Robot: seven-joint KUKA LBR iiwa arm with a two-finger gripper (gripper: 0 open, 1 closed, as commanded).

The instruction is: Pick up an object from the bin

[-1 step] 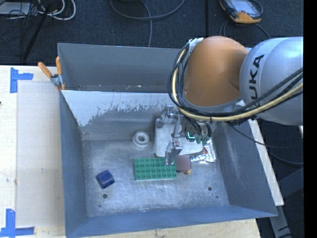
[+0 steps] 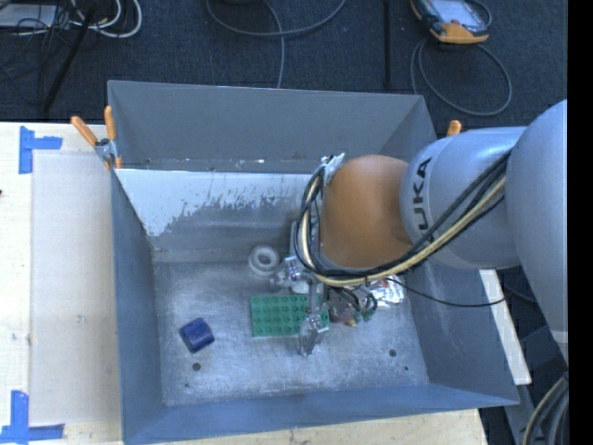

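Note:
My gripper (image 2: 309,339) reaches down to the bin floor at the right edge of a flat green studded plate (image 2: 278,315). One fingertip shows just past the plate's right lower corner. A small grey ring-shaped piece (image 2: 263,260) lies behind the plate, toward the back wall. Crumpled silvery foil (image 2: 386,294) sits to the right of the gripper, partly under the arm.
A small blue block (image 2: 196,335) lies at the left front of the bin floor. The arm with its orange dome and cables covers the right middle of the bin.

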